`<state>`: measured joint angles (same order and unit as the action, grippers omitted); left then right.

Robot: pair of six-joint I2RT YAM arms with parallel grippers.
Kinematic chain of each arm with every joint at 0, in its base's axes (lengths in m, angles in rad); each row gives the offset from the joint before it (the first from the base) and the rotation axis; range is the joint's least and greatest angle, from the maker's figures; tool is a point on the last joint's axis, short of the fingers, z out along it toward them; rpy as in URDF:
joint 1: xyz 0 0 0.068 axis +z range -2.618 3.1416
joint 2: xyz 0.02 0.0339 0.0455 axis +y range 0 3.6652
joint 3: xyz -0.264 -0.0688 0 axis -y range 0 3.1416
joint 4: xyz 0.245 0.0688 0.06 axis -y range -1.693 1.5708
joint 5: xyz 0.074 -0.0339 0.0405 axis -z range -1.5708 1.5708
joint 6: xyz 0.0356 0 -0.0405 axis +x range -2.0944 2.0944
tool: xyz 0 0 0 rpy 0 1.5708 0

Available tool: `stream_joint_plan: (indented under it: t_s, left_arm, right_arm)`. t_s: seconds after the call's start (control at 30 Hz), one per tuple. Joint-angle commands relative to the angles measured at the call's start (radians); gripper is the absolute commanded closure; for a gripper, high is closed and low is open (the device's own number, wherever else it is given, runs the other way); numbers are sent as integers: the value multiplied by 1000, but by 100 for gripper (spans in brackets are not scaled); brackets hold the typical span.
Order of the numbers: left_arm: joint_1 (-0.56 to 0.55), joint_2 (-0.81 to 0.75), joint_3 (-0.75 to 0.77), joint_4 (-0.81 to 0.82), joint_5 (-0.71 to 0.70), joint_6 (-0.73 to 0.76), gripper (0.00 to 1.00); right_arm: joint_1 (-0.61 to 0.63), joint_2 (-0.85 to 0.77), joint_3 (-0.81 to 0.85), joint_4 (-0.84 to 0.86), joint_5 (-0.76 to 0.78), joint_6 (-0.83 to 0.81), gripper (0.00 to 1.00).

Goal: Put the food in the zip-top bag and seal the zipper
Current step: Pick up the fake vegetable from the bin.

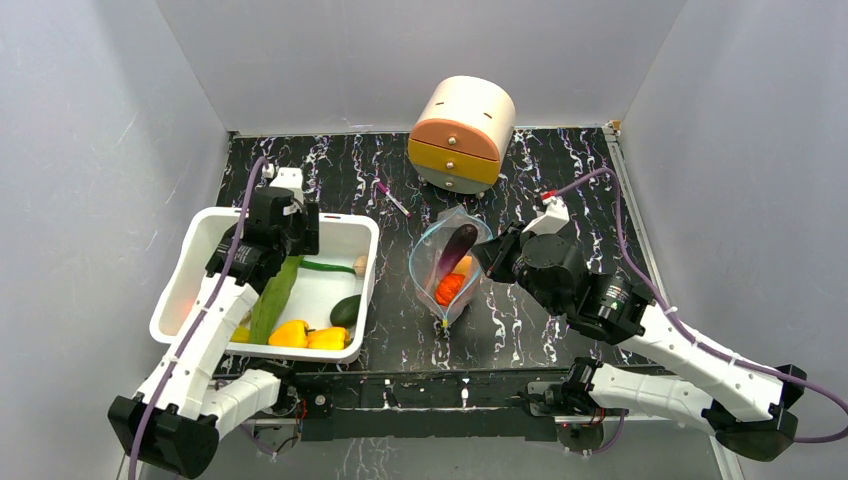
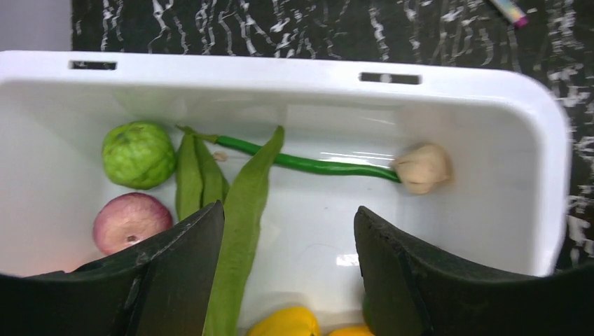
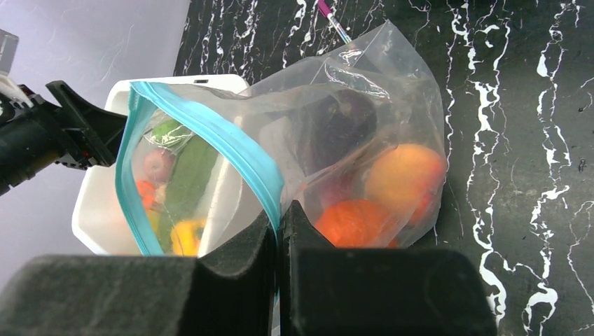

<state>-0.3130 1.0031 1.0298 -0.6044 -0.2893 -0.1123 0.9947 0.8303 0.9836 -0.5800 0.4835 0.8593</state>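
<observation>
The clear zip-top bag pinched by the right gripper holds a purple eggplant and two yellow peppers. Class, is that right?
No: the clear zip-top bag holds the purple eggplant and orange round fruits, as the right wrist view shows. The yellow peppers sit in the white tub.

Bright even light; soft shadows; glare on white tub (image 2: 483,224); wrist foregrounds blurred.

In the top view the left arm (image 1: 205,310) covers the tub's (image 1: 340,218) nine o'clock side, hiding whatever lies beneath. The left wrist view's bottom edge cuts off the yellow peppers (image 2: 287,323) at six o'clock. In the right wrist view the eggplant (image 3: 343,119) is a dark blur through the creased bag (image 3: 392,77), and the pink-tipped pen (image 3: 328,12) runs off the top edge.
</observation>
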Motion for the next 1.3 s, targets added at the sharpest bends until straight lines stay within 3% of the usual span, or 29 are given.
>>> stream_joint_plan:
  t_s: [0.0, 0.07, 0.17, 0.27, 0.4, 0.47, 0.77, 1.27]
  left_arm:
    - [70, 9, -42, 20, -90, 115, 33]
    - [112, 10, -65, 57, -112, 163, 33]
    - [217, -13, -180, 250, -108, 258, 32]
    - [367, 88, -217, 377, -77, 261, 32]
    - [479, 174, -283, 570, -48, 255, 28]
    - [520, 226, -287, 582, -29, 273, 25]
    - [548, 296, -355, 696, -53, 285, 20]
    - [573, 405, -337, 712, -12, 259, 18]
  right_arm:
    - [4, -15, 33, 19, 27, -47, 100]
    - [4, -17, 43, 9, 24, -60, 100]
    - [4, -23, 70, -21, 17, -92, 100]
    - [3, -46, 89, -58, 43, -107, 100]
    - [4, -64, 91, -60, 53, -106, 100]
    - [4, -64, 98, -63, 60, -101, 100]
    - [4, -28, 172, -88, 62, -126, 100]
    - [4, -41, 164, -95, 65, -71, 100]
